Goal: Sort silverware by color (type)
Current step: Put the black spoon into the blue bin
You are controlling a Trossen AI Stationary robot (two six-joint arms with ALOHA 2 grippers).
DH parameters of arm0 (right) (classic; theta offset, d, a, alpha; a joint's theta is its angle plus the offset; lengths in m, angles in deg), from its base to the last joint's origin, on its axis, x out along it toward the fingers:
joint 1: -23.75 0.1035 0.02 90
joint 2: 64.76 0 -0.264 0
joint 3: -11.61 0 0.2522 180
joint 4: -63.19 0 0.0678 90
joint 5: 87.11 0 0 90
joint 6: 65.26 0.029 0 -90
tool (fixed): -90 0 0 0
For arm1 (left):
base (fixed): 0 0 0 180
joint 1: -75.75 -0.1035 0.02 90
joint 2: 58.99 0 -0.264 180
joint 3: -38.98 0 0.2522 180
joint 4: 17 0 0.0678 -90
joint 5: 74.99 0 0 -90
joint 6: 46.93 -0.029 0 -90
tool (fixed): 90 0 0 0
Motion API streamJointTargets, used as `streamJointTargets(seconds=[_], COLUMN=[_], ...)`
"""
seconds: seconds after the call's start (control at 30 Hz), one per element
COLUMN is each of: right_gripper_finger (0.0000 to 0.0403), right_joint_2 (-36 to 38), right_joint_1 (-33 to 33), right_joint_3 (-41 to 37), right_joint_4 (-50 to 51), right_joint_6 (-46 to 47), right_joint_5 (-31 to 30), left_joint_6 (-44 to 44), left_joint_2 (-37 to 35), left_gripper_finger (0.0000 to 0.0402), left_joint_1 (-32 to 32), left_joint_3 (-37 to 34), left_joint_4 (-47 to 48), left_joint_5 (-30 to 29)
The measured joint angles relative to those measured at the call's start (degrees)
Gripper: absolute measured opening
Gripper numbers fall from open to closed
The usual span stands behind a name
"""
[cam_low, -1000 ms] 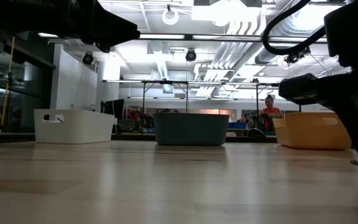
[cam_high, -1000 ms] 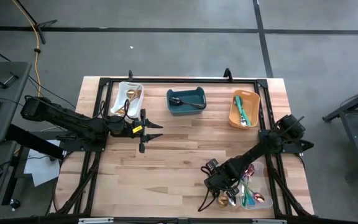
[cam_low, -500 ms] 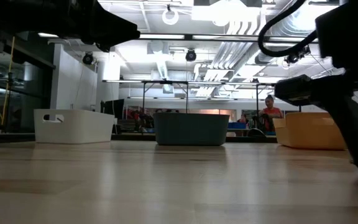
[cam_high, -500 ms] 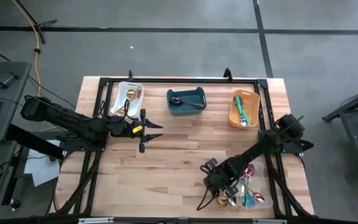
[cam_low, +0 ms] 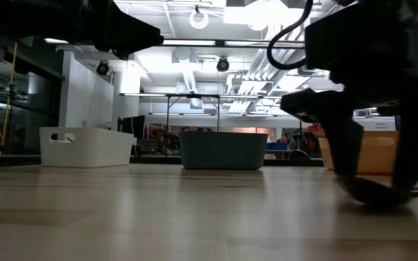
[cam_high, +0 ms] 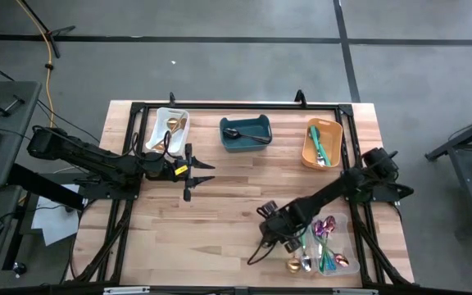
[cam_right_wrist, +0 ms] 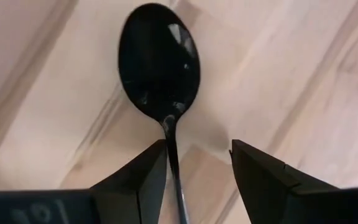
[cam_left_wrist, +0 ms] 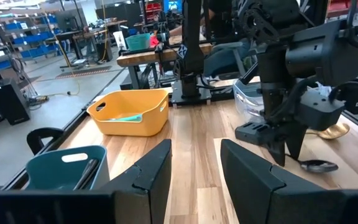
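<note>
A black spoon (cam_right_wrist: pixel 159 62) lies on the wood near the clear bin. Its bowl (cam_low: pixel 374 194) points toward the near edge and its handle runs back between the fingers of my right gripper (cam_right_wrist: pixel 197 162). That gripper (cam_high: pixel 272 231) points steeply down and stands open, wider than the handle. My left gripper (cam_high: pixel 207 174) hangs level and open above the table, in front of the white bin, with nothing between its fingers (cam_left_wrist: pixel 196 180). My right gripper touches the black spoon only along its handle (cam_right_wrist: pixel 171 149), which lies against the inner side of one finger (cam_right_wrist: pixel 143 180). The other finger stands clear of it. The fingers come from above, slanting, along the handle. The bowl rests low on the table.
Along the far edge stand a white bin (cam_high: pixel 159 124) with gold spoons, a teal bin (cam_high: pixel 262 131) with a black spoon, and an orange bin (cam_high: pixel 311 147) with teal-handled pieces. A clear bin (cam_high: pixel 344 246) at the near right holds several mixed utensils. Bare wood lies between the arms.
My right gripper has gone toward the table's left edge and a little toward the far edge, away from the clear bin, tipping slightly. The black spoon has slid along the table with it.
</note>
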Motion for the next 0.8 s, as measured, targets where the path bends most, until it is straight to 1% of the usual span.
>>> streamJointTargets(seconds=[0.13, 0.23, 0.37, 0.7, 0.8], right_gripper_finger=[0.0172, 0.0172, 0.0172, 0.0172, 0.0172], right_joint_2=[-0.02, -0.02, -0.02, 0.00, 0.00], right_joint_1=[-1.63, -3.18, -5.23, -10.76, -12.47], right_joint_3=[0.00, 0.00, 0.00, 0.00, 0.00], right_joint_4=[-1.02, -1.45, -1.45, -1.90, -2.45], right_joint_6=[-0.62, -0.44, -1.39, -1.27, 2.62], right_joint_5=[-0.62, -0.97, -0.75, -0.84, -2.41], left_joint_6=[-0.50, 1.36, -0.75, -0.47, -0.47], left_joint_2=[0.00, 0.00, 0.00, 0.00, 0.00], left_gripper_finger=[0.0131, 0.0131, 0.0131, 0.0131, 0.0131], left_joint_1=[0.00, 0.00, 0.00, 0.00, 0.00], left_joint_3=[0.00, 0.00, 0.00, 0.00, 0.00], left_joint_4=[-0.03, -0.02, -0.02, -0.03, -0.04], left_joint_5=[0.00, 0.01, -0.88, -1.50, -2.01])
